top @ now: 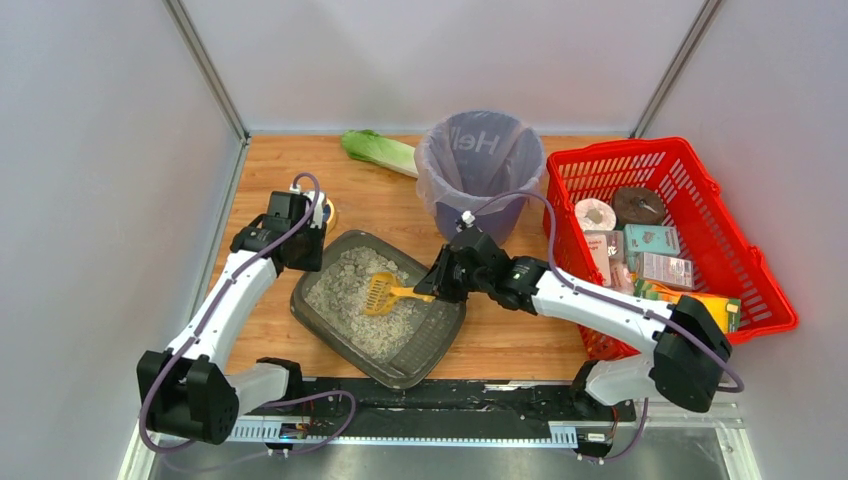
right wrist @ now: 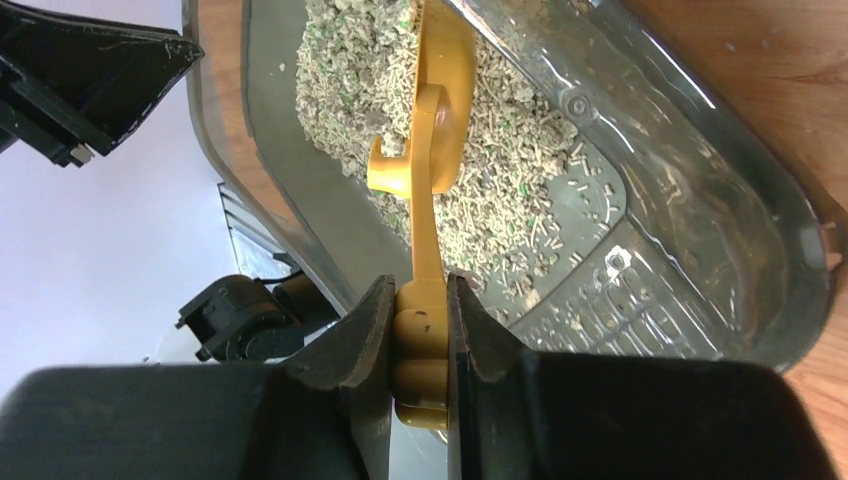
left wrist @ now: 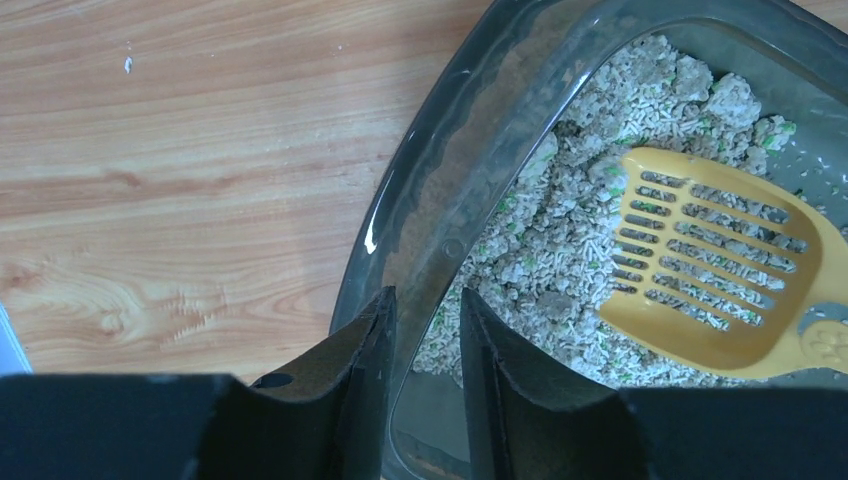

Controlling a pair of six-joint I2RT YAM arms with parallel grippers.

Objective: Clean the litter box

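Note:
The litter box (top: 395, 377) is a dark grey tray of grey-beige litter (top: 345, 290) at the front middle of the wooden table. My left gripper (top: 308, 262) is partly open above the box's far-left rim (left wrist: 450, 150), holding nothing. My right gripper (top: 432, 290) is shut on the handle of a yellow slotted scoop (top: 380, 293). The scoop's head lies on the litter (left wrist: 715, 260). In the right wrist view the handle sits pinched between my fingers (right wrist: 420, 285), and the scoop (right wrist: 440, 100) reaches into the box (right wrist: 700, 200).
A purple bag-lined bin (top: 480, 170) stands just behind the box. A red mesh basket (top: 765, 265) with several packages is at the right. A green leafy vegetable (top: 378, 150) lies at the back. A small yellow object (top: 328, 212) sits by my left wrist.

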